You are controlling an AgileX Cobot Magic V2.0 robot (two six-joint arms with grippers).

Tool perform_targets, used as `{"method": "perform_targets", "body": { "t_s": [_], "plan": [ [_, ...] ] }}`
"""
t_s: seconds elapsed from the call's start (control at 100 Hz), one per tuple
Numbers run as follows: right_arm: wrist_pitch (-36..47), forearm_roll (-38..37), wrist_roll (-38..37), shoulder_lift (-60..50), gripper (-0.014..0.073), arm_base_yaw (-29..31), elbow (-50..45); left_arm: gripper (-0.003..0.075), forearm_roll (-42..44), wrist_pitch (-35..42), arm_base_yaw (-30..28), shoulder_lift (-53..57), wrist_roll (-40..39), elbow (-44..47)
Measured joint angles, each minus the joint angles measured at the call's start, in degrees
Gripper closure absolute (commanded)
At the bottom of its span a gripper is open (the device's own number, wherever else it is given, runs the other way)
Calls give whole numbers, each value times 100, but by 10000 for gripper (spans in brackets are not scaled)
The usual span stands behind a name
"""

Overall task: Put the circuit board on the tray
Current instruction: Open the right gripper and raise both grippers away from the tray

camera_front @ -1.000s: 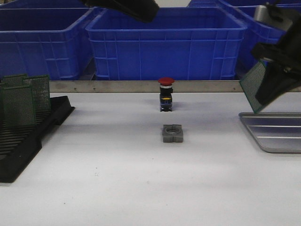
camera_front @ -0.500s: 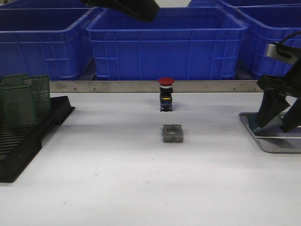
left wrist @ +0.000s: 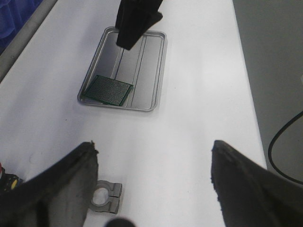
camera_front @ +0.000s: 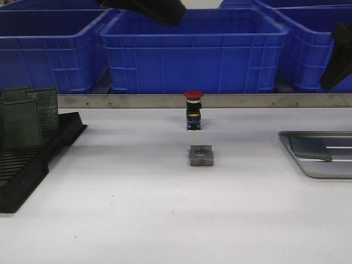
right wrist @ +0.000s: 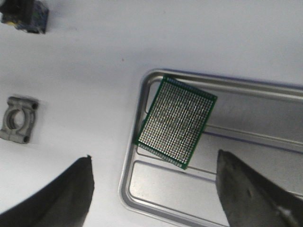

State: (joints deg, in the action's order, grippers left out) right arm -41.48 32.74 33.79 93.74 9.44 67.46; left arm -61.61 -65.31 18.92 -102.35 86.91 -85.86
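circuit board (right wrist: pixel 176 121) lay flat in tray (right wrist: pixel 246 208), near one end | right gripper (right wrist: pixel 154 198) above, jaws apart, empty | left gripper (left wrist: pixel 154 182) raised, apparently open

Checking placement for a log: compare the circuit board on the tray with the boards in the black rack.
The circuit board on the tray lies flat and alone on the tray; the boards in the black rack stand upright on edge, several together. The tray board sits at the table's right, the rack boards at its left. Both are green perforated boards.
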Motion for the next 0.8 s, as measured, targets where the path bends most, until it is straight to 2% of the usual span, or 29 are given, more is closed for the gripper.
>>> {"method": "perform_targets", "body": {
  "t_s": [0.34,0.44,0.58,0.65,0.77,0.8],
  "plan": [
    [1172,0,502,-1965,36,-624,-1419,238,0,3,0,0,0,0],
    [1416,26,525,-2513,72,-720,-1829,238,0,3,0,0,0,0],
    [1607,131,537,-3266,240,-725,-2368,239,0,3,0,0,0,0],
    [1649,152,537,-3640,384,-725,-2612,239,0,13,0,0,0,0],
    [1661,190,544,-4261,683,-725,-2980,239,0,13,0,0,0,0],
    [1661,205,544,-4401,721,-725,-3064,239,0,13,0,0,0,0]
  ]
}}
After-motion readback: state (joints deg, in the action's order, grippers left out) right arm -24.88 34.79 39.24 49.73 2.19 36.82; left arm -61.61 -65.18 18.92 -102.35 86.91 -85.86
